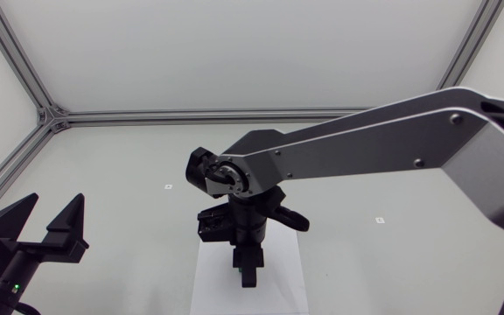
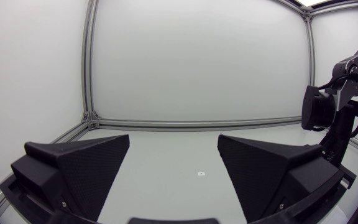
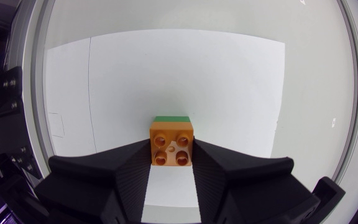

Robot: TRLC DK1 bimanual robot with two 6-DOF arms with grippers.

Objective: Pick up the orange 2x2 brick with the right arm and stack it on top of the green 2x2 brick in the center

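Right hand (image 3: 173,163) closed on the orange 2x2 brick (image 3: 173,144), one finger against each side and studs toward the wrist camera. A strip of the green 2x2 brick (image 3: 171,119) shows against its far edge, both over the white sheet (image 3: 185,74). In the head view the right arm (image 1: 366,144) reaches to the centre of the tabletop (image 1: 121,157) and hides both bricks, while the left hand (image 1: 49,223) sits near the left edge, fingers spread wide and holding nothing.

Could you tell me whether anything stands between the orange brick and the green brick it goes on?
Nothing visible does. The right gripper holds the orange brick, and an edge of the green brick shows directly beyond it; whether they touch, I cannot tell.
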